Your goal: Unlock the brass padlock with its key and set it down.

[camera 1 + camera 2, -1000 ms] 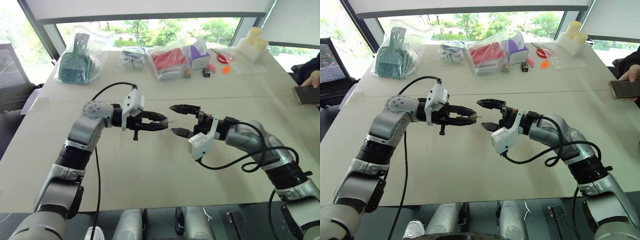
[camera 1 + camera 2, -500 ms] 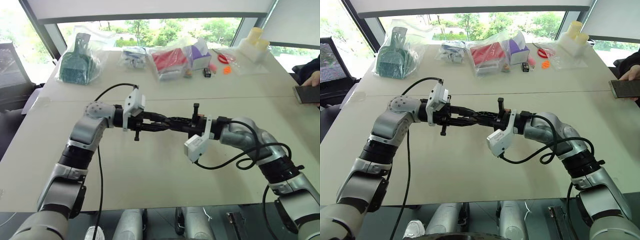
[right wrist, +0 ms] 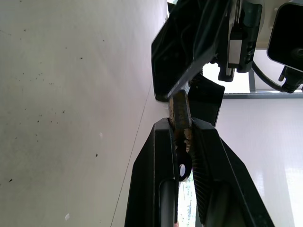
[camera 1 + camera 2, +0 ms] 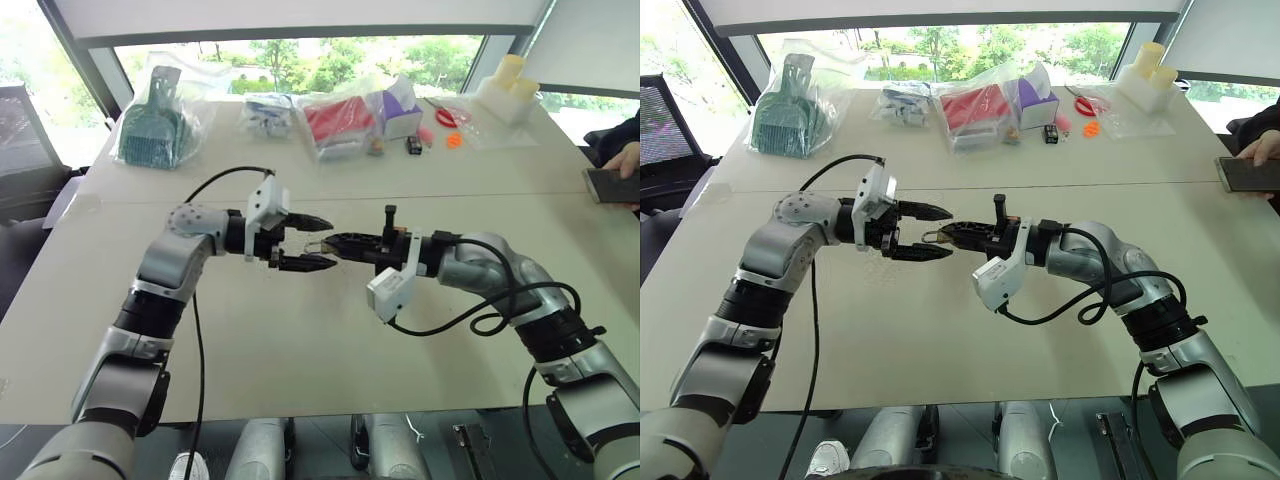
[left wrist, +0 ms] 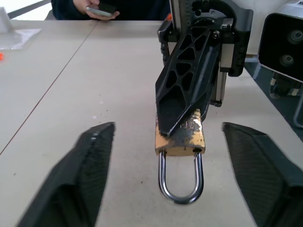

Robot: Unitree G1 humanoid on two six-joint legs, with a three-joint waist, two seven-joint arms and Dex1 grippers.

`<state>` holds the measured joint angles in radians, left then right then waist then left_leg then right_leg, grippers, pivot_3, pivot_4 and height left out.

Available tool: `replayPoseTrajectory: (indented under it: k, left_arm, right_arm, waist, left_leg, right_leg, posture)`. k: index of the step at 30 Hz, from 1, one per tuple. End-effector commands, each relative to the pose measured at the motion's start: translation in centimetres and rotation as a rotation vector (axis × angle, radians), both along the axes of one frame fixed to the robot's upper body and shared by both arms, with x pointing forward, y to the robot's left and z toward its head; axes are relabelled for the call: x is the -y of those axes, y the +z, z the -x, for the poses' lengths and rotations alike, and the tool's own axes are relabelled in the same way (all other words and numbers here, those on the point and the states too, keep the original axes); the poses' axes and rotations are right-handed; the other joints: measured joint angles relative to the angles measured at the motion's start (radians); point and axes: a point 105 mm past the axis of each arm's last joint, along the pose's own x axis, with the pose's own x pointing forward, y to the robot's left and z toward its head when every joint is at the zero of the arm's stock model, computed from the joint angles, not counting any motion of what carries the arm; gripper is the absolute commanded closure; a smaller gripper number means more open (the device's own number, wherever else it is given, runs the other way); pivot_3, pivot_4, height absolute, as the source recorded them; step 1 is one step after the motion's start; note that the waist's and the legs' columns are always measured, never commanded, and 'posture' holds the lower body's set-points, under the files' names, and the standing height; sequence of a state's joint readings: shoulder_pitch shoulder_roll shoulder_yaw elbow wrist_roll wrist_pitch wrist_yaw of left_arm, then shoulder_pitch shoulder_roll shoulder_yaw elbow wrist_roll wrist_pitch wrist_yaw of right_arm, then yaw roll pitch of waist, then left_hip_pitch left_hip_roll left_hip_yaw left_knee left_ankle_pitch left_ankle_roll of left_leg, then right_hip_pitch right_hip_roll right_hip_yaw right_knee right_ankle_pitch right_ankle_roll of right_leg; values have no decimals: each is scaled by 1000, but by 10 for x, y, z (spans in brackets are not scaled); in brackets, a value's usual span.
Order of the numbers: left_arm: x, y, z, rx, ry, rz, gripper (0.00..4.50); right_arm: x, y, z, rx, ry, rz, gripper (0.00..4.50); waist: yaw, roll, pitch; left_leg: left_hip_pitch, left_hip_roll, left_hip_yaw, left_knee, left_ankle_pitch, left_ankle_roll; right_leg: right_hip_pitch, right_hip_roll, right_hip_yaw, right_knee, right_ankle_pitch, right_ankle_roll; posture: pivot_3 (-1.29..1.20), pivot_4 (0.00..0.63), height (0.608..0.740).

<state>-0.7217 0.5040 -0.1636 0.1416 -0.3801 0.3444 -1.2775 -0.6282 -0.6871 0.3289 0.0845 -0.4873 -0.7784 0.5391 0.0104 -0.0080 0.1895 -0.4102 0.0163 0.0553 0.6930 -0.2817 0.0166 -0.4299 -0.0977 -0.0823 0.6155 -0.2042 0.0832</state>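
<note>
Above the bench (image 4: 330,350) middle, the right end effector (image 4: 335,241) clamps the brass padlock (image 5: 180,138); the left end effector (image 4: 322,243) stands spread around its shackle. Handover seems under way; next, likely closing the left end effector on it.
</note>
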Motion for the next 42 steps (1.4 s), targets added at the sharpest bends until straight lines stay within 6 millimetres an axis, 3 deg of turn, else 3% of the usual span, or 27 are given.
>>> replayPoseTrajectory:
  k: [1, 4, 11, 12, 21, 35, 42]
  left_arm:
    - [-7, 23, 4, 52, 20, 59, 24]
    - [-11, 24, 9, 45, 13, 66, 1002]
    - [-13, 20, 13, 23, 26, 55, 4291]
    - [-13, 16, 13, 11, 29, 43, 4450]
    - [-8, -6, 13, 5, 36, -16, 4450]
    - [-9, -12, -8, 62, 122, -9, 4450]
    - [-24, -15, -5, 57, 173, -15, 4450]
  right_arm:
    - [3, 13, -2, 30, -8, -30, 4500]
    - [4, 13, -2, 27, -14, -29, 4500]
    - [5, 11, -1, 19, -22, -29, 4500]
    - [6, 11, -1, 18, -23, -29, 4500]
    - [7, 13, -1, 25, -29, -21, 4500]
    - [7, 13, 1, 12, -29, -20, 4500]
    - [17, -5, -8, -57, -92, 20, 4500]
  waist:
    - [0, 0, 0]
    - [0, 0, 0]
    - [1, 0, 0]
    - [1, 0, 0]
    - [1, 0, 0]
    - [0, 0, 0]
    - [0, 0, 0]
  left_leg:
    - [0, 0, 0, 0, 0, 0]
    - [0, 0, 0, 0, 0, 0]
    - [0, 0, 0, 0, 0, 0]
    - [0, 0, 0, 0, 0, 0]
    - [0, 0, 0, 0, 0, 0]
    - [0, 0, 0, 0, 0, 0]
    - [0, 0, 0, 0, 0, 0]
  right_leg:
    - [0, 0, 0, 0, 0, 0]
    - [0, 0, 0, 0, 0, 0]
    - [0, 0, 0, 0, 0, 0]
    - [0, 0, 0, 0, 0, 0]
    - [0, 0, 0, 0, 0, 0]
    - [0, 0, 0, 0, 0, 0]
    - [0, 0, 0, 0, 0, 0]
  posture:
    - [0, 150, 740]
    - [0, 150, 740]
    - [0, 150, 740]
    - [0, 150, 740]
    - [0, 150, 740]
    - [0, 150, 740]
    - [0, 150, 740]
